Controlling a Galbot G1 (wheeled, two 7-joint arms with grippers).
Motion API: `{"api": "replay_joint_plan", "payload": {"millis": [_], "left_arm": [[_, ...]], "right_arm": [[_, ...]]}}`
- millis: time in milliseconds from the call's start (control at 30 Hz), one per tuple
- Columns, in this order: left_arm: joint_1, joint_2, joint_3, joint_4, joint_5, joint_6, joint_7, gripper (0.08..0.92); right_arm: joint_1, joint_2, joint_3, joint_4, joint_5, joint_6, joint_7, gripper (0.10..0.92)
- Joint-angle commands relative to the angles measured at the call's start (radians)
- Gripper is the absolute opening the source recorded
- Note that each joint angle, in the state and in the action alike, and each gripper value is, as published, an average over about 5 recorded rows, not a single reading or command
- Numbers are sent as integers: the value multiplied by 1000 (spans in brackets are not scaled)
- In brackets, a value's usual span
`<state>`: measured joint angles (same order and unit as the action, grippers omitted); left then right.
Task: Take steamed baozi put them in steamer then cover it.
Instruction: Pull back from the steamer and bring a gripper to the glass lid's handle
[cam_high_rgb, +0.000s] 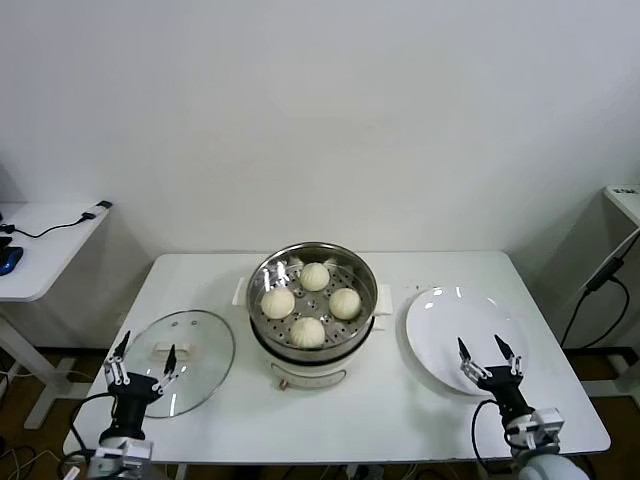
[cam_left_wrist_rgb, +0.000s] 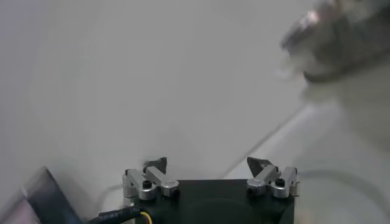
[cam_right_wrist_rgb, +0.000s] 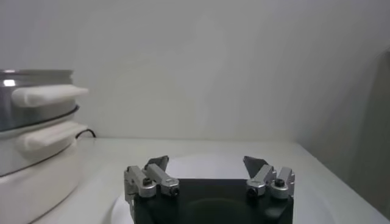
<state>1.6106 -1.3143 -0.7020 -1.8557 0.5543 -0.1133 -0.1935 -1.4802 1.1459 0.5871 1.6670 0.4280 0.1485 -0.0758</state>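
The steamer (cam_high_rgb: 262, 332) stands at the middle of the white table, uncovered. Several steamed baozi lie on its perforated tray, among them one at the back (cam_high_rgb: 315, 276), one at the left (cam_high_rgb: 278, 302) and one at the front (cam_high_rgb: 308, 331). The glass cover (cam_high_rgb: 190, 336) lies flat on the table left of the steamer. My left gripper (cam_high_rgb: 143, 361) is open and empty at the cover's near-left edge. My right gripper (cam_high_rgb: 490, 355) is open and empty over the near edge of the white plate (cam_high_rgb: 440, 325). The steamer's side also shows in the right wrist view (cam_right_wrist_rgb: 30, 140).
The white plate lies right of the steamer with nothing on it. A small side table (cam_high_rgb: 45, 245) with cables stands at the far left, and another table edge (cam_high_rgb: 625, 200) at the far right. The wall is close behind the table.
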Motion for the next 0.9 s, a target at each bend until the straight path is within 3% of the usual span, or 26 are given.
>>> {"api": "replay_joint_plan", "payload": {"millis": [33,467,900], "left_arm": [[-90,69,30,399,741,-96,-319,823],[-208,35,40,482,786,-19,-298,823],[-304,65,61,502,756,27,-227,823]], "right_arm": [[-88,83,20,33,-46,18,40,823],[-97,64,33,60,-58,6,68,823],[-115,67,46,60,-84,20,64,823]]}}
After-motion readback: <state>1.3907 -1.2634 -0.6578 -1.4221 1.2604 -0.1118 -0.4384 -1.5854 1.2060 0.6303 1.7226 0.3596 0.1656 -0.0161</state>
